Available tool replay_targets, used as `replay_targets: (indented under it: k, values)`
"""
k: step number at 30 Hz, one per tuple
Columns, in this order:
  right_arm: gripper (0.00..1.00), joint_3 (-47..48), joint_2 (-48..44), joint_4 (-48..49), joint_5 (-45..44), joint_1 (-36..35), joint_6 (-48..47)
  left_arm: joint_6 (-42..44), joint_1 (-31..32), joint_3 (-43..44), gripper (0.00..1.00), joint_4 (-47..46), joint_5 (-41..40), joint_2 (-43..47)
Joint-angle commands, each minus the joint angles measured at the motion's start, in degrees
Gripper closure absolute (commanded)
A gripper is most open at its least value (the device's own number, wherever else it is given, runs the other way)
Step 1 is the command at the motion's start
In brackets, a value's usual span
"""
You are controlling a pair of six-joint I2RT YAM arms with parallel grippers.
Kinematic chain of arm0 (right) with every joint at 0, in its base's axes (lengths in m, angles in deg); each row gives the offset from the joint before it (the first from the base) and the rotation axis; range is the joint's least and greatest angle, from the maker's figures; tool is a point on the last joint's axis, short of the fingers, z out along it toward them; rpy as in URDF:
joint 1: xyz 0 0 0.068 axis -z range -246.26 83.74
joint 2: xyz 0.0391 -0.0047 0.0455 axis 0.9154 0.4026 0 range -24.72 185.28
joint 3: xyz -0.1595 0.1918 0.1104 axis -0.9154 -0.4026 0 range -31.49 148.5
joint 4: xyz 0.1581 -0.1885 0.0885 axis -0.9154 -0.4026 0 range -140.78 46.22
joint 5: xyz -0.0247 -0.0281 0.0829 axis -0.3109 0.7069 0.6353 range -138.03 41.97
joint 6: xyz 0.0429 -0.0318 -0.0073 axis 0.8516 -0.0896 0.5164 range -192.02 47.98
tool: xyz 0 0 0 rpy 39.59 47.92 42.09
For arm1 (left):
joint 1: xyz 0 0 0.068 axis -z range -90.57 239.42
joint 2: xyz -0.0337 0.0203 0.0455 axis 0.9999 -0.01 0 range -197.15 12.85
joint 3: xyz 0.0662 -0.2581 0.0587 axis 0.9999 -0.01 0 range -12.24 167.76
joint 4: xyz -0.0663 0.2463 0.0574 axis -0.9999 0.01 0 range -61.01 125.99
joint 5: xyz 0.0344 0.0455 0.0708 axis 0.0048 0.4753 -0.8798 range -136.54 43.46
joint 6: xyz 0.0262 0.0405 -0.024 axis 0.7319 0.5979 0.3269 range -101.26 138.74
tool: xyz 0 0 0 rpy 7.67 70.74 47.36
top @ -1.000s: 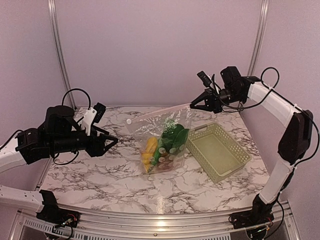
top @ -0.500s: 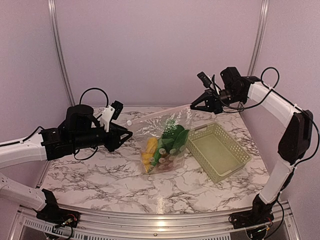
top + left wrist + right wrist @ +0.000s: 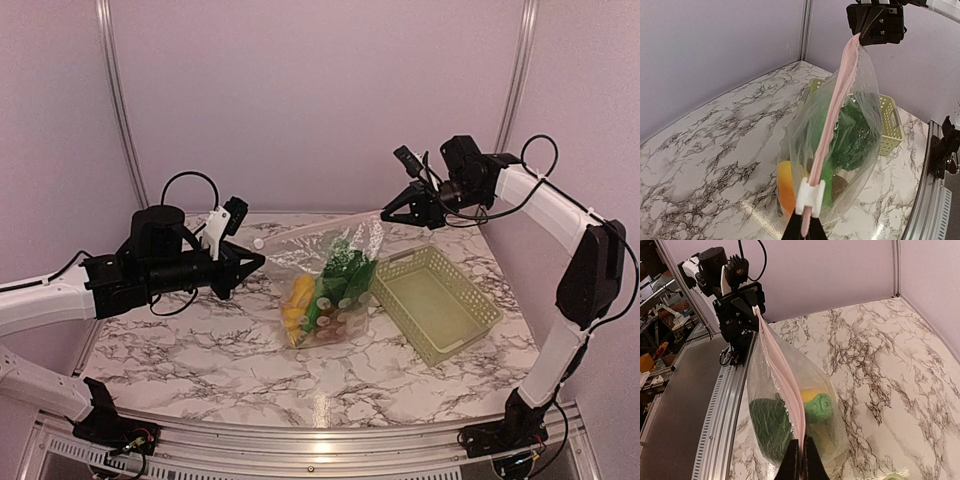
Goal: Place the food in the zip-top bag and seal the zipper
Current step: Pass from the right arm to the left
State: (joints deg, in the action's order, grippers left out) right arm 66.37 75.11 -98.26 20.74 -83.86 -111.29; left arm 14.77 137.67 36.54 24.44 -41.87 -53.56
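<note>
Above table (image 3: 200, 350), zipper (image 3: 320, 227) axis left-to-right

The left pincer (image 3: 804, 231) pinches the zipper (image 3: 832, 115) just below its white slider (image 3: 810, 196), food (image 3: 852, 135) inside the zip-top bag (image 3: 867, 75).

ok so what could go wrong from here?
1. The left gripper pinches the zipper at its very end, beside the slider; it may slip and drop that corner.
2. The food loads the bag hung between it and the right gripper, so the zipper may bow and the slider jam.
</note>
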Motion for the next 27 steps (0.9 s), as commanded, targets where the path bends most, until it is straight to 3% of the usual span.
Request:
replay_targets:
  k: [1, 5, 8, 18, 27]
  values:
    - [0.86, 0.6, -0.9, -0.5, -2.3, -0.1, -0.6, 1.5, -0.4, 2.4, 1.0, -1.6, 2.5, -1.2]
    - [0.69, 6.7, -1.3, -3.0, -6.4, -3.0, -5.3, 5.0, -0.3, 6.5, 1.0, 2.2, 3.3, -2.2]
    - [0.65, 10.1, -1.6, -2.7, -12.5, -8.4, -7.2, 8.0, 0.0, 9.4, 1.0, 6.4, 3.0, -2.5]
    - [0.6, 15.2, 2.1, 4.2, -21.6, -21.6, -2.6, 14.1, 0.7, 15.8, 1.0, 13.6, 3.3, -4.2]
    - [0.59, 20.8, 6.5, 7.7, -26.1, -28.4, 0.8, 13.9, 2.0, 15.8, 1.0, 14.0, 3.3, -4.3]
